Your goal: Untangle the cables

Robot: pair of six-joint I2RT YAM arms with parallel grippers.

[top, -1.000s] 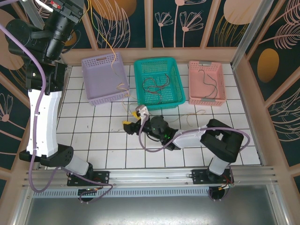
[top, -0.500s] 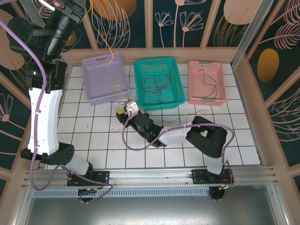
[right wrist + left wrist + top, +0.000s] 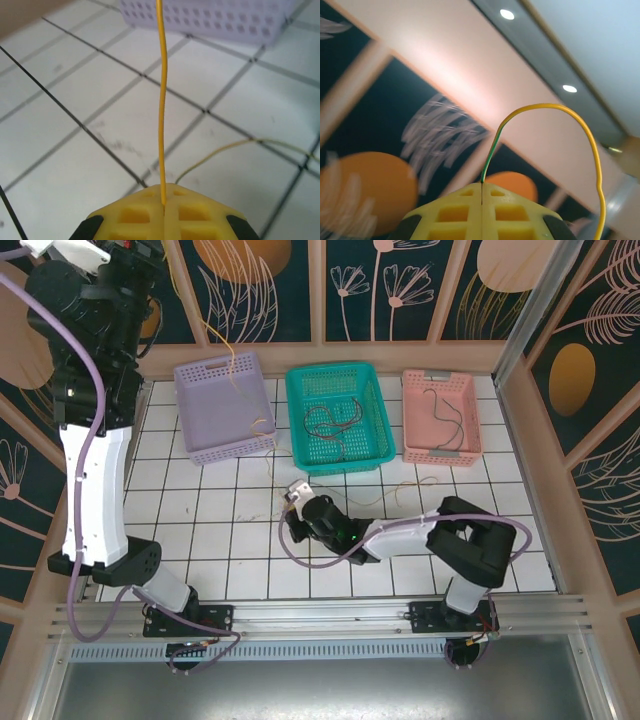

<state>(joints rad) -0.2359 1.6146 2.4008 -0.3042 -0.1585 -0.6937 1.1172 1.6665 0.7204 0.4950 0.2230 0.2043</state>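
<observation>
Top external view: three baskets are lined up along the far side of the tiled table (image 3: 200, 530), a lilac basket (image 3: 190, 410) on the left, a teal basket (image 3: 336, 370) in the middle and a pink basket (image 3: 440, 376) on the right. Dark and red cables (image 3: 330, 425) are seen coiled in the teal basket, and a dark cable (image 3: 447, 420) is laid in the pink one. A yellow cable (image 3: 236, 362) is strung from high at the far left, over the lilac basket and down past its near right corner to the right gripper (image 3: 293, 490). That gripper is held low over the tiles, just on the near side of the teal basket's left corner. The left arm (image 3: 95, 470) is raised high at the far left.

On the left wrist view, the left gripper (image 3: 482, 189) is seen pressed fully together, with the yellow cable pinched in the seam. From there the cable is arched up and over to the right.

On the right wrist view, the right gripper is likewise clamped tight on the yellow cable, which is drawn straight away towards the lilac basket. A thin tan strand (image 3: 235, 145) is seen on the tiles just to the right of the fingers. It is possibly a separate cable, though that cannot be told.
</observation>
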